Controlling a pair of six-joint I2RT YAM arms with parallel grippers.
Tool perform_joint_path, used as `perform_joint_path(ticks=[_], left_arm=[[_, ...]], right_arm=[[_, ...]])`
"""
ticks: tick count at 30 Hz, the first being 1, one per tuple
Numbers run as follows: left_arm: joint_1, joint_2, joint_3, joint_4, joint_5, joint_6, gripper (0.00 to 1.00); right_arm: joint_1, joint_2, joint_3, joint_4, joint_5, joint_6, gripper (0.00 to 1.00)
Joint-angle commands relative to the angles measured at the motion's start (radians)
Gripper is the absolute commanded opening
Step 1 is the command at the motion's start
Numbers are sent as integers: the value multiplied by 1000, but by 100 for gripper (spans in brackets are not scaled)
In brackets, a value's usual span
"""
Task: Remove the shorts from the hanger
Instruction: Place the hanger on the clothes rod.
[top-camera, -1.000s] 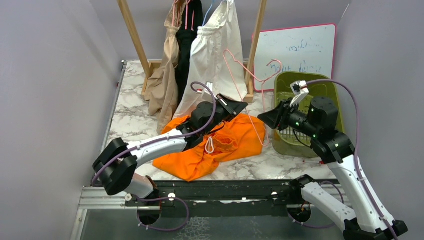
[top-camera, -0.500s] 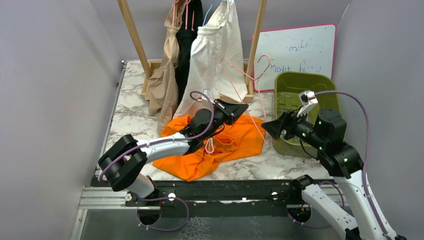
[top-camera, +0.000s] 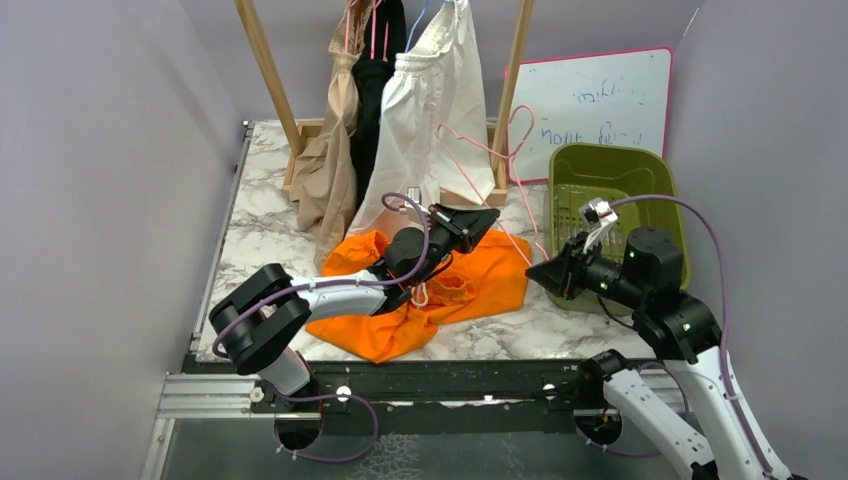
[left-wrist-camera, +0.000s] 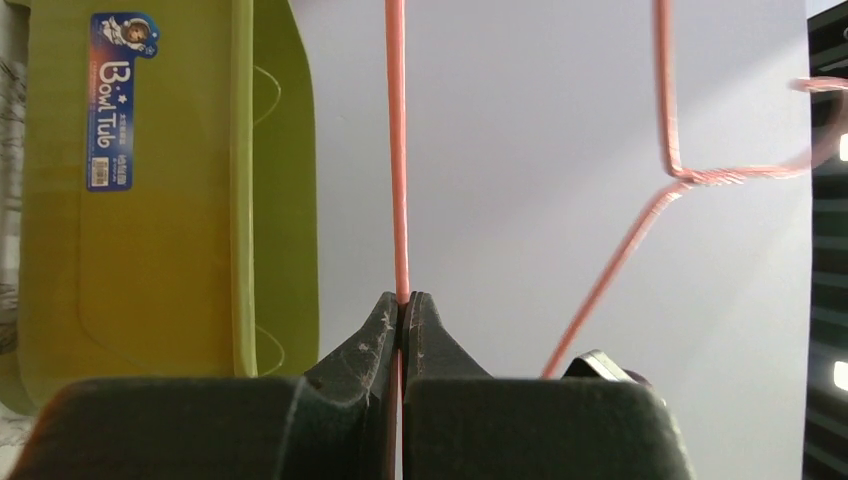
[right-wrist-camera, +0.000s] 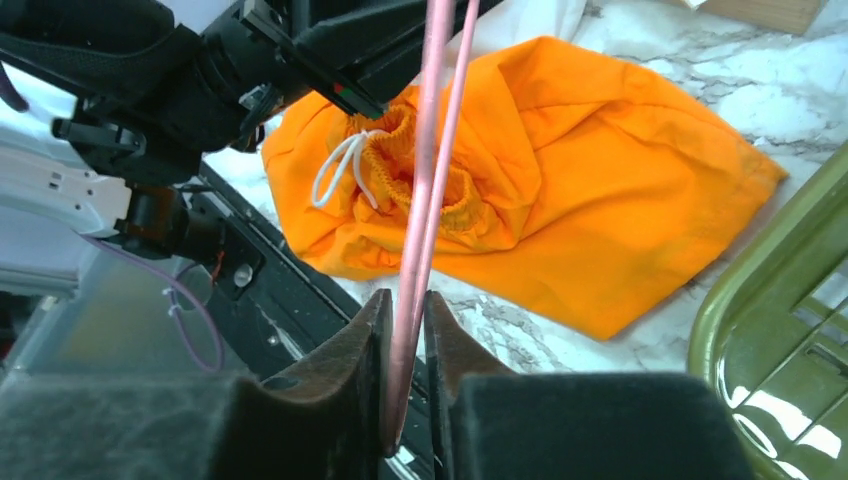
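A: Progress?
B: One of four done; orange shorts (top-camera: 480, 285) lie on table (top-camera: 260, 230); left fingers (left-wrist-camera: 365, 345) and right fingers (right-wrist-camera: 350, 360) both pinch the pink hanger (left-wrist-camera: 399, 150) (bare wire); cream shorts (top-camera: 425, 120), black shorts (top-camera: 375, 90), tan shorts (top-camera: 325, 170) hang on rack (top-camera: 265, 60), pending.

Arms reach toward each other, left tool (left-wrist-camera: 402, 300) and right tool (right-wrist-camera: 404, 300) clamped.

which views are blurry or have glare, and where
Top external: evenly lit and sharp. Left wrist: the left hand's fingers are dark and soft up close, the tub label is readable. Right wrist: near fingers blur, the orange shorts are sharp, glare spots on the green tub.
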Motion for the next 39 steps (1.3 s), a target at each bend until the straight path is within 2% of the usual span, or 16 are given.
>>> perform_joint_path(ticks=[1, 2, 4, 5, 8, 9, 10, 13, 18, 22, 26, 32, 35, 39], left_arm=[[-14, 13, -9, 116, -31, -49, 0], [-17, 12, -12, 116, -30, -49, 0], [-17, 9, -15, 124, -22, -27, 0], [-17, 6, -14, 128, -11, 3, 5], [-17, -9, -9, 131, 41, 111, 43], [-17, -12, -10, 132, 58, 135, 52], [-17, -15, -14, 131, 77, 155, 60], [-17, -41, -44, 116, 113, 224, 73], [-17, -158, -87, -13, 139, 407, 78], [-17, -299, -74, -243, 134, 623, 80], [-17, -454, -44, -543, 31, 821, 87], [-17, -635, 22, -959, -219, 1016, 98], [-16, -699, 35, -1085, -309, 1074, 99], [-16, -763, 29, -1198, -363, 1089, 99]], right_arm=[[2, -17, 34, -6, 71, -37, 12], [1, -18, 36, -7, 89, -39, 3], [1, -11, 50, -17, 121, -41, 1], [2, -4, 64, -27, 145, -38, 1], [1, 24, 117, -48, 227, -36, 1], [1, 37, 138, -56, 256, -36, 1], [1, 53, 161, -63, 285, -40, 1], [1, 115, 236, -91, 330, -59, 1], [2, 258, 379, -169, 396, -71, 1], [2, 369, 509, -212, 454, -83, 1], [1, 432, 592, -187, 513, -95, 1], [3, 576, 738, -183, 538, -115, 1], [3, 621, 802, -164, 537, -115, 1], [3, 703, 914, -177, 536, -122, 1]])
